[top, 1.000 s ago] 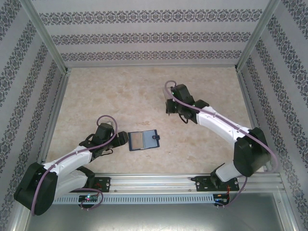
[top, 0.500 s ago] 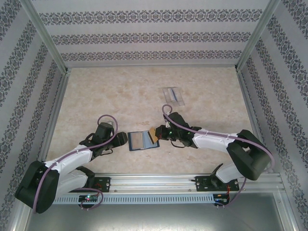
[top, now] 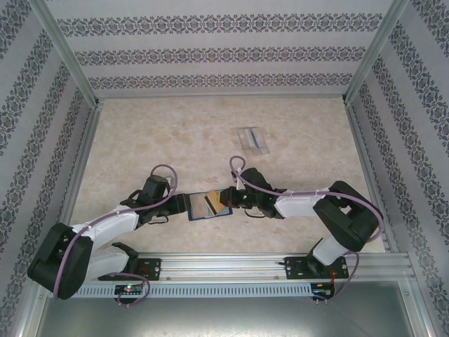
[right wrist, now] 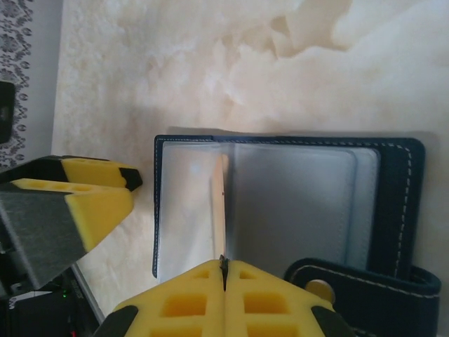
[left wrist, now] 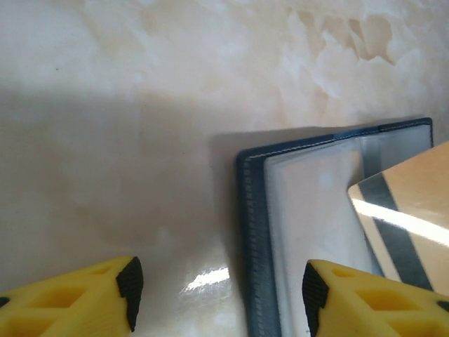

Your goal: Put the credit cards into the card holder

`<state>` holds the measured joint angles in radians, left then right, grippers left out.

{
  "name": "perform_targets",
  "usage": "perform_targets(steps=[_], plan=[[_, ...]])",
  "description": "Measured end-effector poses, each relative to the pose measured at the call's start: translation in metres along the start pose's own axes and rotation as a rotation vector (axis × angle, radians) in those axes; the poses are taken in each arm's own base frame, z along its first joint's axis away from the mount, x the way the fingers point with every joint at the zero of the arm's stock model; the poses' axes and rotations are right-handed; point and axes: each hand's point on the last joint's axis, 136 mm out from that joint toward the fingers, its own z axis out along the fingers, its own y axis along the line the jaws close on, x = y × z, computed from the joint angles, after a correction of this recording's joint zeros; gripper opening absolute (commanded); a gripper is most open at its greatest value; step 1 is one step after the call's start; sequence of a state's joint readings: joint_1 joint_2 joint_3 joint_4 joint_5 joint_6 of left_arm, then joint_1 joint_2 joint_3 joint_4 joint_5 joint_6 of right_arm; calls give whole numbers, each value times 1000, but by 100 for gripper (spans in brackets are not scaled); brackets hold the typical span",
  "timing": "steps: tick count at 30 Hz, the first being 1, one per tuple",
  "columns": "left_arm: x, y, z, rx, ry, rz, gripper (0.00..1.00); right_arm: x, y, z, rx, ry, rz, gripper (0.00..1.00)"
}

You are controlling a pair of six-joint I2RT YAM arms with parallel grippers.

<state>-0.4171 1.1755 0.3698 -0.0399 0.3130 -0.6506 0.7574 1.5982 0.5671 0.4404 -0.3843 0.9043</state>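
One tan credit card (left wrist: 410, 210) tilts over the open card holder (right wrist: 295, 193), pinched in your right claw (right wrist: 224, 270); your left claw (left wrist: 219, 284) gapes at the holder's left edge.

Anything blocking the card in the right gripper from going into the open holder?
Nothing visible does. The right gripper pinches the card edge-on directly over the open card holder. The left gripper sits open over the holder's opposite edge, beside the card's path, not across it.
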Motion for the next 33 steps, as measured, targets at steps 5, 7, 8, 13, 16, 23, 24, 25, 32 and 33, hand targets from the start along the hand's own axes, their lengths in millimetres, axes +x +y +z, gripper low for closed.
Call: perform_targets(steps=[5,7,8,13,16,23,24,25,32,33], plan=[[3,-4,3,17,29,-3,42,5,-6,7,-4,17,21,0],[10,-4,8,17,64,8,38,3,-4,8,-22,10,20,0],[8,-5,8,15,64,4,38,3,-3,8,-26,10,22,0],[9,-2,13,-5,91,-5,36,1,-7,5,-28,-1,37,0],[9,-1,16,-23,112,-13,35,0,-11,1,-24,-11,45,0],[9,2,18,-57,145,-25,30,5,-18,-5,-19,-14,50,0],[9,2,18,-58,147,-25,30,5,-18,-5,-19,-14,50,0],[9,2,18,-59,148,-26,30,4,-17,-6,-20,-16,49,0],[9,2,18,-63,151,-27,30,4,-15,-6,-26,-17,46,0],[9,2,18,-63,152,-27,30,4,-15,-5,-27,-16,45,0]])
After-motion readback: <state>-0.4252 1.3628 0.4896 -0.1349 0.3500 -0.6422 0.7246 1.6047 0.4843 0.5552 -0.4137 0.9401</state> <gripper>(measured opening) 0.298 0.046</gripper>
